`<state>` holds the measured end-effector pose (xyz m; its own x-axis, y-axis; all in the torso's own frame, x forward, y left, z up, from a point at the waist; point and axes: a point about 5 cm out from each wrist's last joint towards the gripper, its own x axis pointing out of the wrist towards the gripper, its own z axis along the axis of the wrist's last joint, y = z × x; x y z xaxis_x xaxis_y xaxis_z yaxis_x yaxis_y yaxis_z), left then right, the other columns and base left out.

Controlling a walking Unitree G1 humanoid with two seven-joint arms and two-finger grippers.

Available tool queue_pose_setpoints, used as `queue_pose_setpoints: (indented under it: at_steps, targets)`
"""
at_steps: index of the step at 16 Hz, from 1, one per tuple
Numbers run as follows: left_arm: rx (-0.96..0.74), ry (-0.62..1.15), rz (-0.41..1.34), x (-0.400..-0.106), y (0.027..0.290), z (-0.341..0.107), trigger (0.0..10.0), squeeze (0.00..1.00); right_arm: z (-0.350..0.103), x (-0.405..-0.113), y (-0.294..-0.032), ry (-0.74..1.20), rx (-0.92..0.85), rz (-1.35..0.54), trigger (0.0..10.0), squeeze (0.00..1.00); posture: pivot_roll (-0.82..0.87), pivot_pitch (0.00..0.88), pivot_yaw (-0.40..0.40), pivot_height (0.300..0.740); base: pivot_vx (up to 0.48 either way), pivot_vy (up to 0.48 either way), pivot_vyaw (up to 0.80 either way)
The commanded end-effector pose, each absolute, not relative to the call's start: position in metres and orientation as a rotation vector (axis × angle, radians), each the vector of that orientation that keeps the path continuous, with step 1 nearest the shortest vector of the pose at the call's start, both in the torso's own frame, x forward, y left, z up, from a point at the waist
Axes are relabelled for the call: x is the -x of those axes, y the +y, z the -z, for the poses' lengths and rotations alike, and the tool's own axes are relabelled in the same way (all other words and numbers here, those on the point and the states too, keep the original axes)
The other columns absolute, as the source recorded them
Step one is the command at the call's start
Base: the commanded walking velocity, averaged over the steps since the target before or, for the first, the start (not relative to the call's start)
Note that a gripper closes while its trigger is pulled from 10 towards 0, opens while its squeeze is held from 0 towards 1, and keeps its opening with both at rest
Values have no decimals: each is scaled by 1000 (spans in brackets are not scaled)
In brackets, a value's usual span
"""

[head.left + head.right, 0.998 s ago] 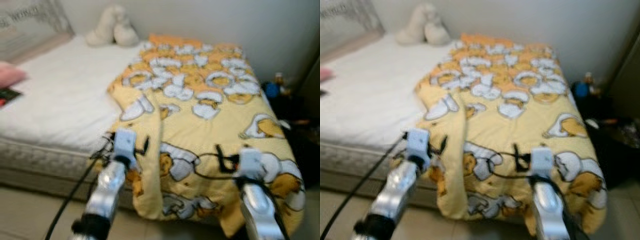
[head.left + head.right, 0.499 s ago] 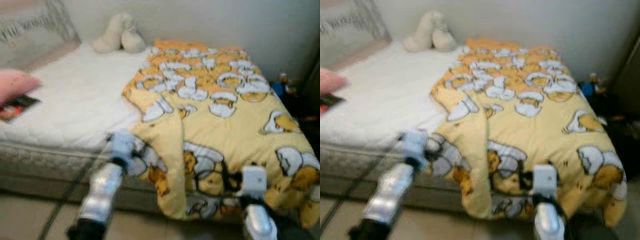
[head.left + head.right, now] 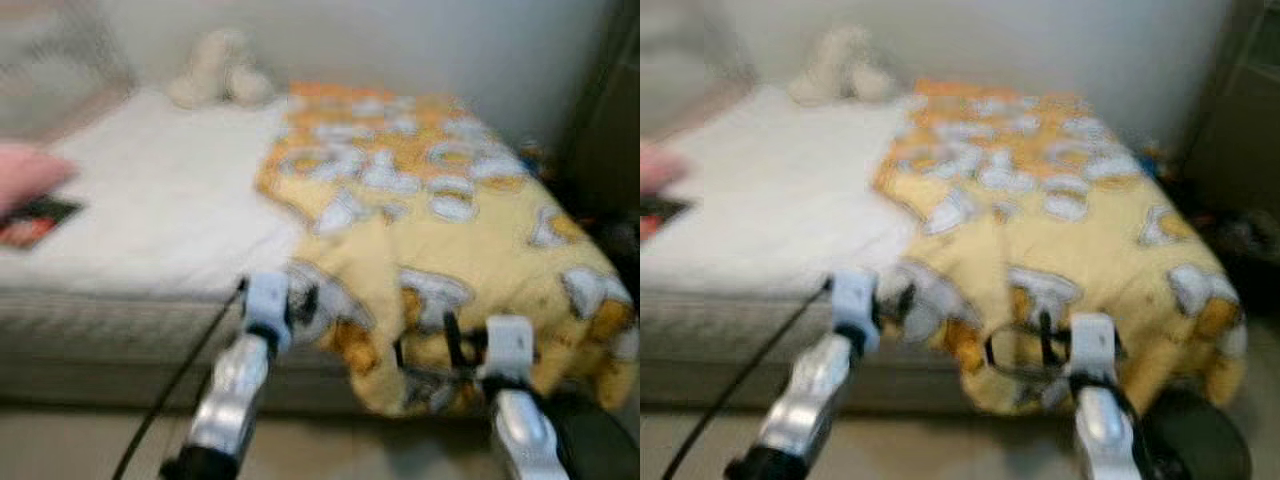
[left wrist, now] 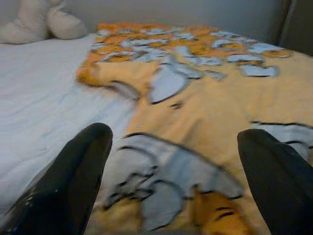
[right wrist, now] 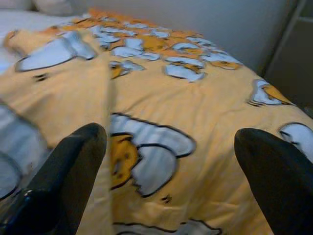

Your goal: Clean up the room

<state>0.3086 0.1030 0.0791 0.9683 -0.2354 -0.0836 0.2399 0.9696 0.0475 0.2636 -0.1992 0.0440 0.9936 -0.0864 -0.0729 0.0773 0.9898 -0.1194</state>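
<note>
A yellow cartoon-print blanket (image 3: 440,230) lay rumpled over the right half of the bed (image 3: 150,215), its near edge bunched and hanging over the mattress side. The left gripper (image 4: 176,161) hovered at that near edge where blanket met bare white sheet, its fingers (image 4: 73,181) spread wide with nothing between them. The right gripper (image 5: 171,166) was held over the blanket further to the right, fingers (image 5: 274,171) likewise wide apart and empty. At the head of the bed a cream plush toy (image 3: 215,70) sat against the wall (both eye views were blurred). A pink pillow (image 3: 25,175) and a dark book-like item (image 3: 35,222) lay at the far left of the mattress.
</note>
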Motion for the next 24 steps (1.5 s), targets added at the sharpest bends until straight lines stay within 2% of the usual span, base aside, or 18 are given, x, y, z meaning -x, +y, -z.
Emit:
queue_pose_setpoints:
  at_steps: [1,4,6,10,13,24]
  targets:
    - [-79,83,190,-312,115,-80,10000,0,-46,-267,-193,69,102,63,10000,0,110,0,-8,740,0,0,675]
    - [-158,99,252,-315,113,-78,10000,0,-37,-267,-192,126,106,51,10000,0,100,0,-9,740,0,0,225]
    - [-108,66,264,-324,108,-88,10000,0,-42,-271,-186,106,118,15,10000,0,95,0,-5,740,184,0,0]
    - [-70,36,250,-325,106,-91,10000,0,-44,-273,-191,89,109,43,10000,0,90,0,-9,740,480,0,0]
    - [-63,3,347,-320,95,-94,10000,0,-41,-269,-192,101,110,35,10000,0,96,0,-14,740,480,0,0]
    - [-55,7,358,-317,93,-92,10000,0,-39,-269,-188,114,128,9,10000,0,102,0,-24,740,480,0,0]
